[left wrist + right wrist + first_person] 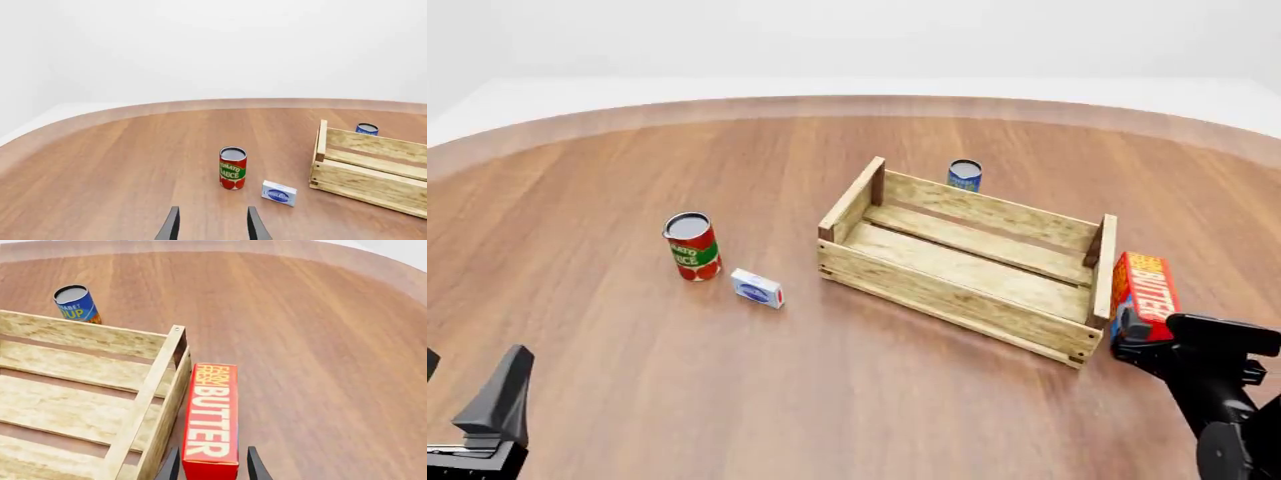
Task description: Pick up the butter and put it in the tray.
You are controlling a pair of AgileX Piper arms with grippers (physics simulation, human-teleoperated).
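The butter [1142, 289] [212, 415] is a red carton with white "BUTTER" lettering. It rests on the table just outside the right end wall of the tray [924, 285] [143, 405], a large pale wooden slat crate with nothing inside. My right gripper [1144, 345] [212, 467] is open, with a finger on each side of the carton's near end and a small gap on both sides. My left gripper [470, 388] [212, 227] is open and empty, low at the near left, far from the butter.
A red-and-green tomato sauce can [691, 246] [232, 167] and a small white-and-blue box [755, 289] [279, 193] stand left of the tray. A blue can [965, 175] [77, 304] stands behind the tray's far wall. The table's curved edge runs along the back.
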